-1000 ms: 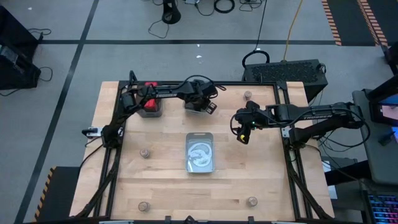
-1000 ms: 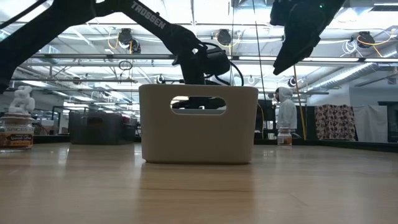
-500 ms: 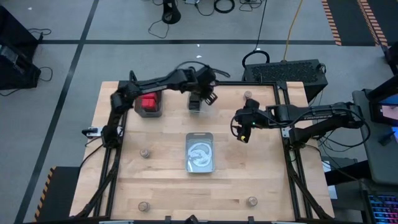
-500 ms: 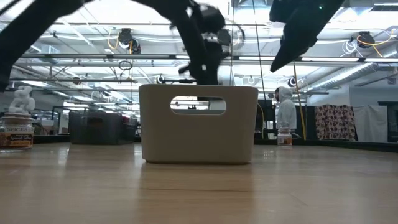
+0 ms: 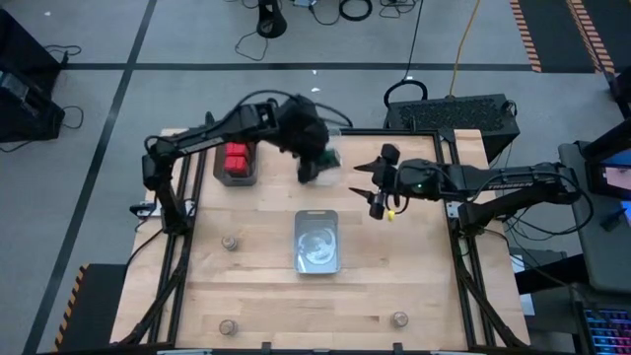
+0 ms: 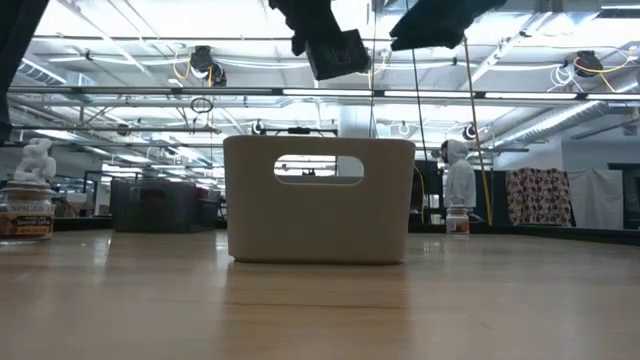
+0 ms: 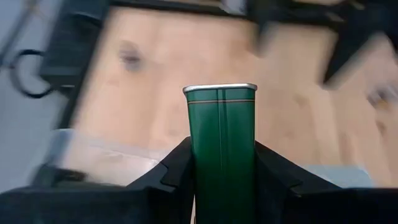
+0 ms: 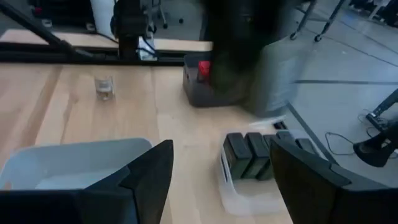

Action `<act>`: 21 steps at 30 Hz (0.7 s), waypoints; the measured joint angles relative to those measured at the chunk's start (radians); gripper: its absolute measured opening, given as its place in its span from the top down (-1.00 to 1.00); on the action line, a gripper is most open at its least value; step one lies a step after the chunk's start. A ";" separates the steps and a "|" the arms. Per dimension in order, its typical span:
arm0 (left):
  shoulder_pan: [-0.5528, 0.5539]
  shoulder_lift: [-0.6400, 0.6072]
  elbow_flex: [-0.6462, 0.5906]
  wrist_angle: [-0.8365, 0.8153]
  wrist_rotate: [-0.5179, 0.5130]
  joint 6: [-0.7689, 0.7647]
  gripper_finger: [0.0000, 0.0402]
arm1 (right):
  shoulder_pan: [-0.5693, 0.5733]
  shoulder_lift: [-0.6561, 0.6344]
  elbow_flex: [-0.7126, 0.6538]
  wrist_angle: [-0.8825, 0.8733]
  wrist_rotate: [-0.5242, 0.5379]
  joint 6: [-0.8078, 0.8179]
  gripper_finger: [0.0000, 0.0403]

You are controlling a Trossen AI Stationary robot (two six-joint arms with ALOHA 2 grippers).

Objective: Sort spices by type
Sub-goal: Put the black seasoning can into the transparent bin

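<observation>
Up near the back of the table (image 5: 256,296), the left gripper (image 7: 224,186) is hanging in the air w/ its fingers clamped on a dark green boxy tin (image 7: 222,149), silver rim on top, held upright btwn the two pads. From the low cam it's well above the bin (image 6: 318,200), nothing touching the wood. Arm pic is smeared so can't make out much else around it

Right gripper (image 5: 380,187) is sitting just to the right of that, above the table right of the bin, jaws spread wide and nothing in them afaict

Spices are all over the place: red boxes (image 5: 235,158) are sitting in a dark tray (image 5: 237,179) at the back left, and in the right wrist cam a few black boxy ones (image 8: 249,155) are standing side by side in a small clear tray (image 8: 245,193). Round brown-topped jars are scattered, one mid-left (image 5: 230,243), one front left (image 5: 227,327), one front right (image 5: 399,319)

Empty grey bin (image 5: 316,241) is standing in the middle, apart from both grippers

Person in a white hooded top (image 6: 460,180) is standing way back in the room
</observation>
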 joint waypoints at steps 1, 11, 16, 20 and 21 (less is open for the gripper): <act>-0.017 0.001 -0.002 -0.010 0.010 0.015 0.40 | 0.000 0.000 0.000 0.007 0.000 0.000 -0.23; -0.125 0.011 -0.001 0.044 0.031 0.119 0.40 | 0.000 0.009 0.000 0.039 -0.183 0.056 -0.23; -0.137 0.011 -0.001 0.060 0.028 0.119 0.40 | -0.001 0.009 0.000 0.059 -0.222 0.064 -0.23; -0.144 0.011 -0.001 0.061 0.026 0.118 0.40 | 0.000 0.009 0.000 0.059 -0.224 0.064 -0.23; -0.147 0.011 -0.001 0.062 0.025 0.118 0.40 | 0.000 0.009 0.000 0.060 -0.224 0.063 -0.23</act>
